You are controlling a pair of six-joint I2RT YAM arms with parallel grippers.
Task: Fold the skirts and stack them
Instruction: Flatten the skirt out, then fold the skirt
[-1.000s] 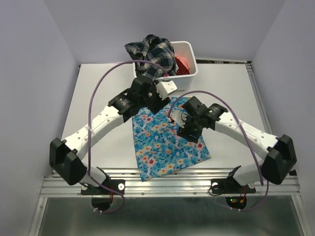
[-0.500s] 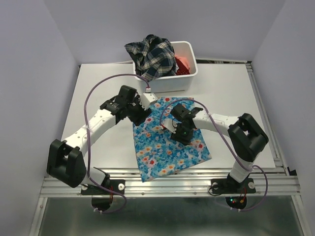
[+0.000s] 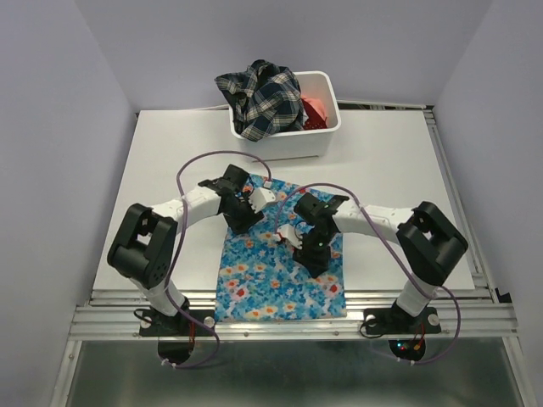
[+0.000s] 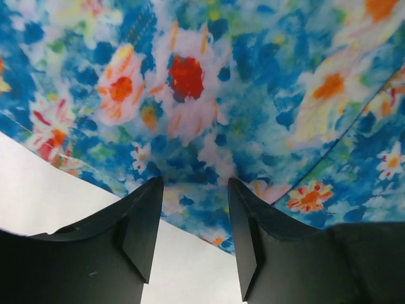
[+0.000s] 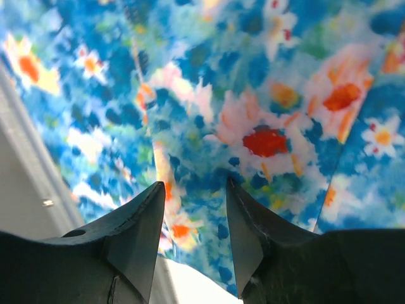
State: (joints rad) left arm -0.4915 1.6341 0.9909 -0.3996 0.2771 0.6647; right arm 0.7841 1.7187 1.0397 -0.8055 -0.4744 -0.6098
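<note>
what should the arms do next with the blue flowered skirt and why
Probably close both grippers. The left gripper and right gripper each sit low on the blue skirt with cloth between their parted jaws, so pinching would likely secure it for the fold.

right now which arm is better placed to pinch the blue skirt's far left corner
Left: the left gripper sits on the blue skirt by its far left edge; the right gripper is over the middle.
</note>
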